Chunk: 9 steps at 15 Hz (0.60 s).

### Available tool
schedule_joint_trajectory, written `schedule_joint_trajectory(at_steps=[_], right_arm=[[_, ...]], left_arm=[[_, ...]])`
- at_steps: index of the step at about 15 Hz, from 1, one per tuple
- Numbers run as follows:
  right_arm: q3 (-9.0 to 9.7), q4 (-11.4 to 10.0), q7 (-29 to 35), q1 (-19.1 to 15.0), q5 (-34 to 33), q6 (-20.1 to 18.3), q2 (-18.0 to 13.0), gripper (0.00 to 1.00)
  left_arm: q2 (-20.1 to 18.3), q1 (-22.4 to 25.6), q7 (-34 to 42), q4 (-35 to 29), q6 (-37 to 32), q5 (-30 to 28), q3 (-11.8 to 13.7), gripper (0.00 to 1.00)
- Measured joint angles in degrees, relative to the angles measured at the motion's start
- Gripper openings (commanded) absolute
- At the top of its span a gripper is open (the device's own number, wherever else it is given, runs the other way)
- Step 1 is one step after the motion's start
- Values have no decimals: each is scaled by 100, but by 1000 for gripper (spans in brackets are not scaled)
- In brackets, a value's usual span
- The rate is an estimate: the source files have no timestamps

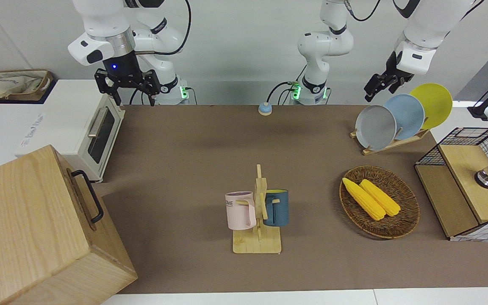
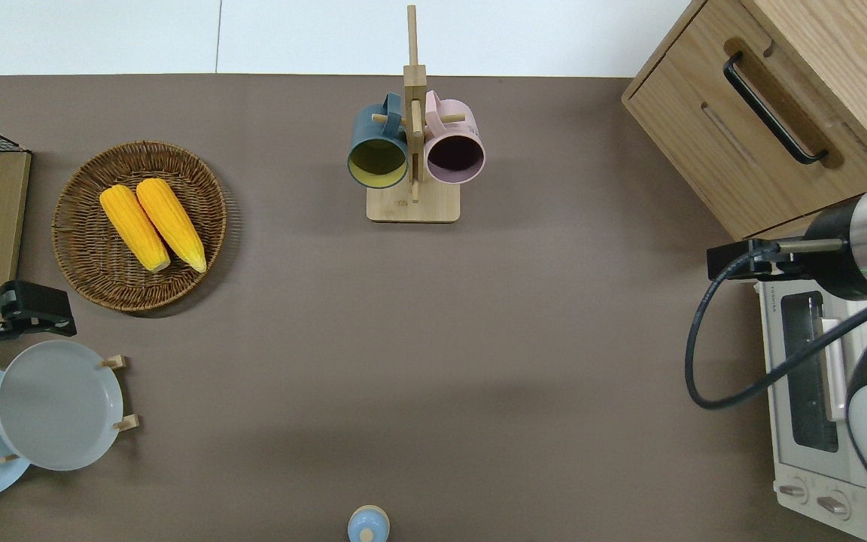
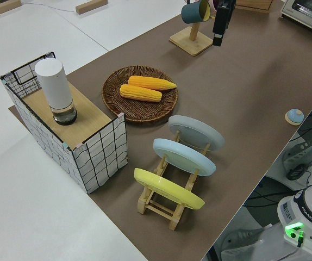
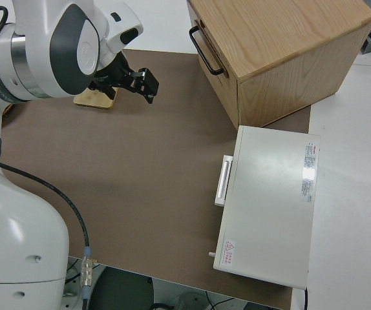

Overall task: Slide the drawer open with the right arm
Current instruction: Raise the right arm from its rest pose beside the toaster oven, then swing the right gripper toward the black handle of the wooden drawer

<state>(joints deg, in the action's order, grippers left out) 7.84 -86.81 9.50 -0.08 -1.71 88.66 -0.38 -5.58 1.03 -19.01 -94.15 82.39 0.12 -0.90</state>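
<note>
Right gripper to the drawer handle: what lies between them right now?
Only the drawer's own wooden front: the overhead view shows nothing else between the right gripper, up by the toaster oven's corner, and the drawer's black handle.

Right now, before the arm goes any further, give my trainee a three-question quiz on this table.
1. True or false: the drawer already stands pulled out of the wooden cabinet.
2. What is the right gripper holding? A) the drawer's black handle B) the toaster oven's bar C) nothing
3. Fill in: the wicker basket holds two ears of ____.

Key
1. False: the drawer front sits flush with the cabinet.
2. C: its fingers are open and hang in the air by the toaster oven, away from the handle. The left arm is parked.
3. corn
</note>
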Motion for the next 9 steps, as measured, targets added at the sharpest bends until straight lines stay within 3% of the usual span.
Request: schedule_joint_trajectory(at_steps=[2,5,9], right_arm=[[16,0,0,81,-90,-12,0,985],[184,-3,2,205,-564,-83,2,983],[689,-150,200,247,-1588,-101,29,981]], left_arm=[[0,0,0,0,0,0,0,993],[0,0,0,0,0,0,0,993],[0,0,0,0,0,0,0,993]])
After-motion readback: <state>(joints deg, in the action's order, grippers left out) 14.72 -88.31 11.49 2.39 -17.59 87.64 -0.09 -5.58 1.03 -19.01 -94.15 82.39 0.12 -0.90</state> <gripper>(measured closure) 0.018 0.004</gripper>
